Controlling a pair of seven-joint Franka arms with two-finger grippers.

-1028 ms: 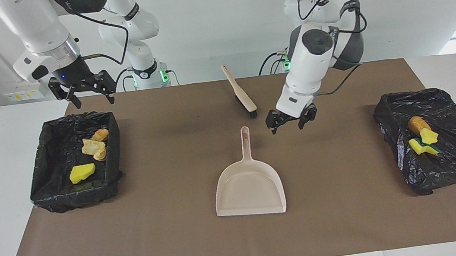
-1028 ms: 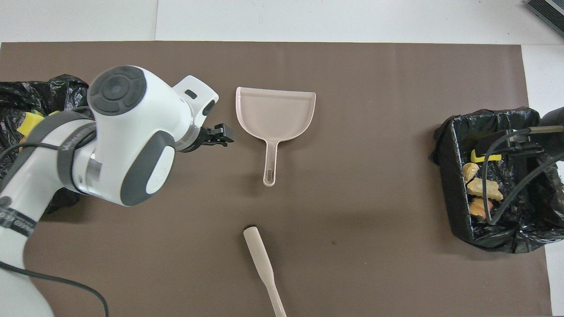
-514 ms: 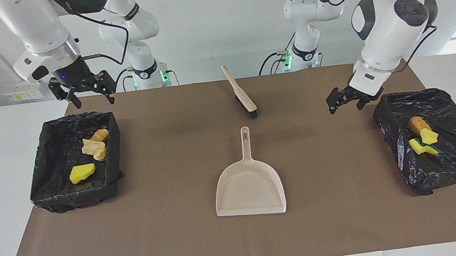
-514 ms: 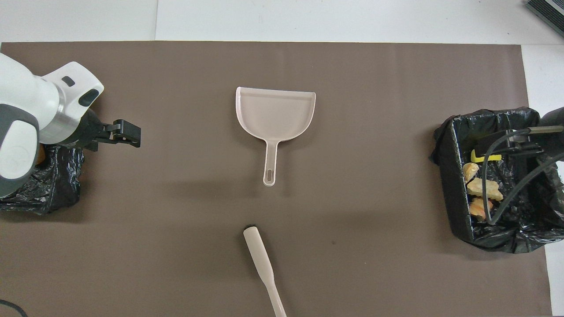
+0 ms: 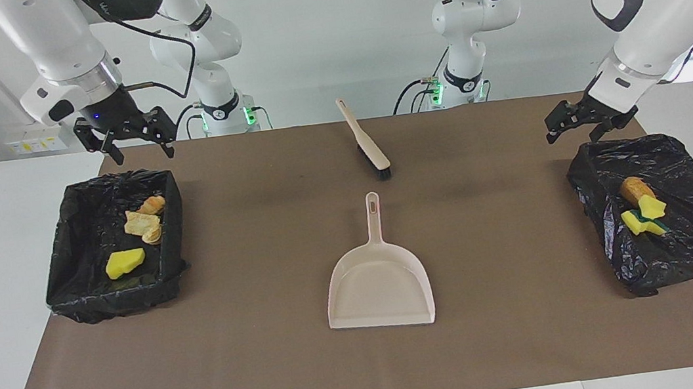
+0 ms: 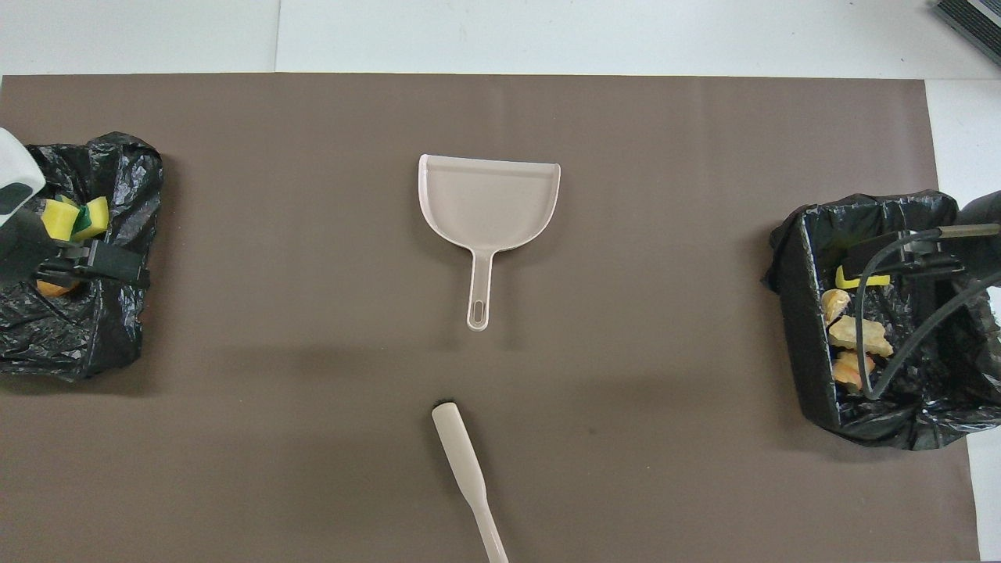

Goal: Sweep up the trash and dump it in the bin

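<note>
The trash lies in two places. In the black-lined bin at the right arm's end are an orange-brown lump, pale lumps and a yellow chunk. On a black bag at the left arm's end lie a brown lump and yellow chunks. My right gripper hangs open and empty over the bin. Over the bag, my left gripper is open and empty too.
A beige dustpan lies mid-table on the brown mat, handle toward the robots. A beige brush with black bristles lies nearer the robots than the dustpan.
My left arm has swung away from beside the dustpan handle and brush toward its own end of the table, stopping over the black bag. The right arm waits unmoved.
</note>
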